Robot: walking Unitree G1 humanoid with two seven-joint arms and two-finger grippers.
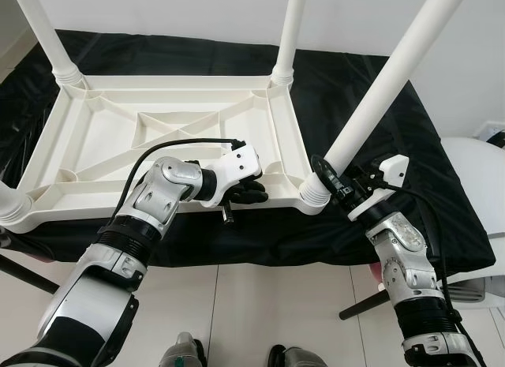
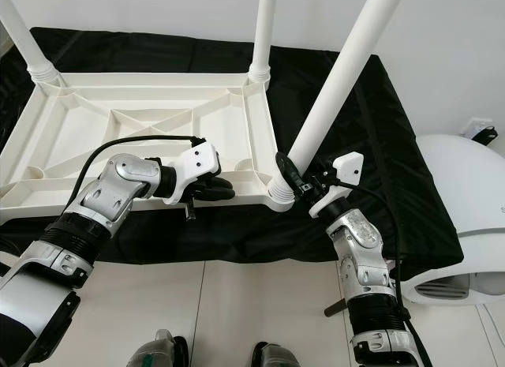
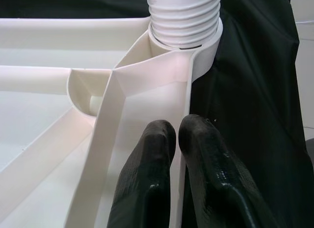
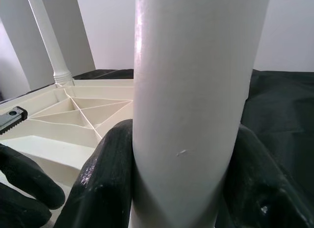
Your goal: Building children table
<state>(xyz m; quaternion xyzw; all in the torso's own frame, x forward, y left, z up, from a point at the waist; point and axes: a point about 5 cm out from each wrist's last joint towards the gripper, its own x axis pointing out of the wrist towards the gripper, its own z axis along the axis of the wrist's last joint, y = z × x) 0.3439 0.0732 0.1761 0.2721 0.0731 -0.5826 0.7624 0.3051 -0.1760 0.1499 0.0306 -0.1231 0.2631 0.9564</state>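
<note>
A white plastic children's table (image 1: 158, 138) lies upside down on a black cloth. Its near-right leg (image 1: 387, 91) rises slanting from the corner socket (image 1: 316, 195). My right gripper (image 1: 333, 179) is shut on this leg just above its base; in the right wrist view the black fingers (image 4: 103, 184) wrap both sides of the leg (image 4: 196, 90). My left gripper (image 1: 254, 195) is just above the table's front rim (image 3: 181, 90), a little left of that corner. The left wrist view has its fingertips (image 3: 152, 139) close together over the rim wall below the leg's ribbed collar (image 3: 184, 17).
Other white legs stand at the far left (image 1: 47, 35), far right (image 1: 288, 35) and near-left (image 1: 8, 201) corners. The black cloth (image 1: 442, 185) covers a support that ends close before me. A white rounded object (image 2: 465, 193) sits on the floor to the right.
</note>
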